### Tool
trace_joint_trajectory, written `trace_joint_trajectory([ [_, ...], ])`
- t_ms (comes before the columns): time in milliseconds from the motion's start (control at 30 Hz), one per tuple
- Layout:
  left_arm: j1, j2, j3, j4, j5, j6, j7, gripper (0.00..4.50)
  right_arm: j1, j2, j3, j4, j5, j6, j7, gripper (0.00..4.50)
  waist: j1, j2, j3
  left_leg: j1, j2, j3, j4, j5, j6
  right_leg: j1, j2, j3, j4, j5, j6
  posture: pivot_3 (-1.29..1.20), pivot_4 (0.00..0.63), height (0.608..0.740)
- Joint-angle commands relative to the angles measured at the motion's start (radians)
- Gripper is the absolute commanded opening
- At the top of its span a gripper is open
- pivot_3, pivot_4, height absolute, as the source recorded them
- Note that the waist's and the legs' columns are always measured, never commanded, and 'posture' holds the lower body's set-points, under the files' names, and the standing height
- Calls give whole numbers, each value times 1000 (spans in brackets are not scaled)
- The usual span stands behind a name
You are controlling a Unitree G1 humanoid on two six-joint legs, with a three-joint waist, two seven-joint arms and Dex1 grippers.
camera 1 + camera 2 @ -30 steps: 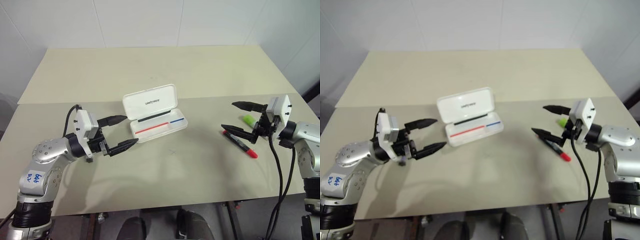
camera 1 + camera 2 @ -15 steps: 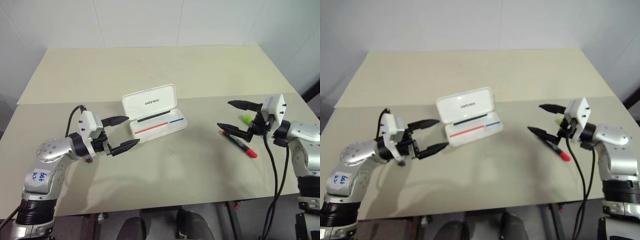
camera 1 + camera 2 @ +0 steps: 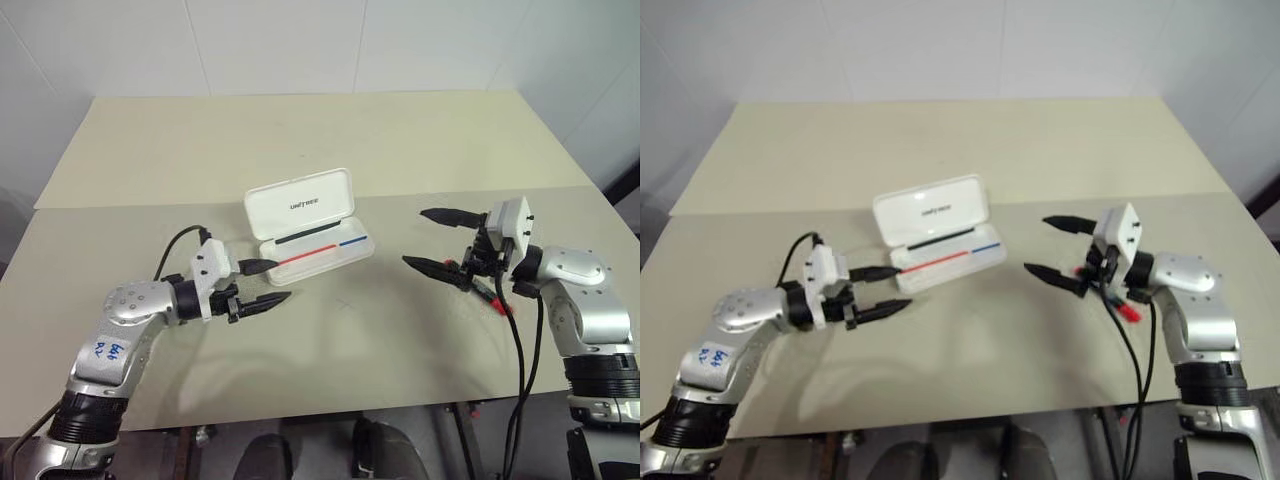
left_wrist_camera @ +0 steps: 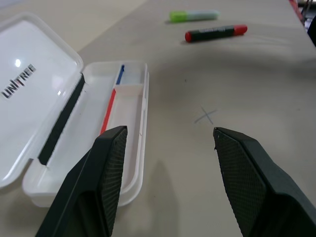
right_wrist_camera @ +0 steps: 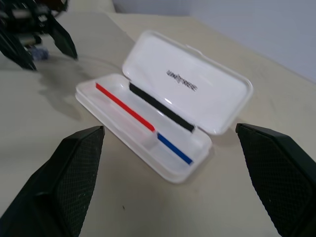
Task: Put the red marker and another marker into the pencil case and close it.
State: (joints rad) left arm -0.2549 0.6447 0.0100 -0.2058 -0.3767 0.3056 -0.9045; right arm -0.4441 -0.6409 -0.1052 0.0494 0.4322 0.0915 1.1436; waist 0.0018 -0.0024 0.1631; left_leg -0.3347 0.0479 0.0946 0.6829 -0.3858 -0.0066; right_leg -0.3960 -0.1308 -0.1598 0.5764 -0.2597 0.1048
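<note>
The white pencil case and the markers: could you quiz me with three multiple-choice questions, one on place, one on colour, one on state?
1. Where is the red marker?
A. on the table
B. inside the case
C. in a gripper

2. What colours are the stripes inside the pencil case?
A. green and yellow
B. red and blue
C. both black

3. How is the case's lid?
A. shut
B. taken off
C. open, standing up

Answers: 1 A, it lies on the table beside the light-green marker. 2 B, both stripes show in the tray. 3 C, the lettered lid stands raised behind the tray.
</note>
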Motion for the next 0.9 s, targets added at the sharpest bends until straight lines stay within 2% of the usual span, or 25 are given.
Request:
trace_joint_trajectory([
  [33, -21, 12, -31, 9, 37, 24, 8, 2914, 3, 16, -6, -75, 30, 10, -23, 4500, 0, 0, 0, 0, 0, 0, 0, 0, 0, 0, 0, 0, 0, 0, 0, 0, 150, 740],
  [300, -134, -15, -127, 116, 112, 59, 2, 2914, 45, 47, -1, -157, 37, 26, -62, 4500, 14, 0, 0, 0, 0, 0, 0, 0, 0, 0, 0, 0, 1, 0, 0, 0, 150, 740],
  [467, -208, -57, -172, 189, 147, 70, 3, 2914, 68, 22, -8, -185, 60, 48, -43, 4500, 23, 0, 0, 0, 0, 0, 1, 0, 0, 0, 0, 0, 1, 0, 0, 0, 150, 740],
  [600, -238, -60, -202, 202, 154, 74, -37, 2914, 91, -66, -6, -178, 77, 76, 66, 4500, 23, 0, 0, 0, 0, 0, 1, 0, 0, 0, 0, 0, 1, 0, 0, 0, 150, 740],
  [767, -269, -44, -229, 226, 179, 113, -64, 2914, 41, -184, -20, -50, 64, 39, 197, 4500, 22, -1, 0, 0, 0, 1, 1, 0, 0, 0, 0, 0, 0, 0, 0, 0, 150, 740],
  [900, -284, -33, -246, 233, 197, 144, -81, 2914, 7, -224, -17, 4, 54, 21, 242, 4500, 21, -1, 0, 0, 0, 1, 1, 0, 0, 0, 0, 0, 0, 0, 0, 0, 150, 740],
])
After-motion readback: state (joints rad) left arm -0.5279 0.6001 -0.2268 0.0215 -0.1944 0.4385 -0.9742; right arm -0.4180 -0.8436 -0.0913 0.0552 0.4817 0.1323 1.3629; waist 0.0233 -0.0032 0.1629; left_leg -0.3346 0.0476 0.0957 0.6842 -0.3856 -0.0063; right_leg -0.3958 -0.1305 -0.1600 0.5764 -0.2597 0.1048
